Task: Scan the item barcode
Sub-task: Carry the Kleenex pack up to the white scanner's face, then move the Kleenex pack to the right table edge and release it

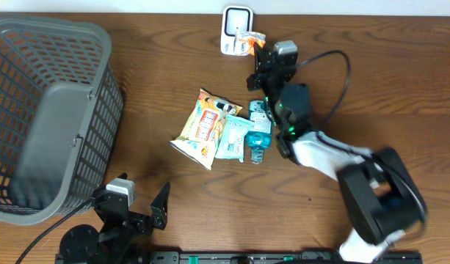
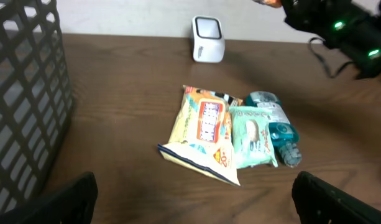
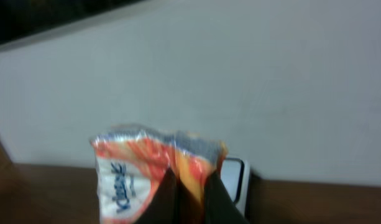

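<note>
our right gripper (image 3: 193,186) is pinching shut on the lower edge of a small orange-and-white packet (image 3: 146,168), and we are holding it upright just in front of the white scanner (image 3: 237,177) standing at the far edge of the counter (image 1: 357,88). we are judging that the grip on the edge is leaving the packet's flat faces free for the scanner's window. the view is blurred, so we are not telling which face is carrying the barcode or whether it is turning toward the window. our left gripper (image 1: 142,194) is resting at the near edge with its jaws spread wide and nothing between them, well apart from the scanning and likely parking there to leave the middle free. between the two arms, a yellow snack bag (image 1: 201,128), a teal wipes pack (image 1: 232,138) and a small blue bottle (image 1: 259,132) are lying side by side and touching, probably waiting their turn. on our left, the grey basket (image 1: 107,103) is standing open, and we are seeing nothing in it but its own grey floor; it is probably waiting for scanned goods.
</note>
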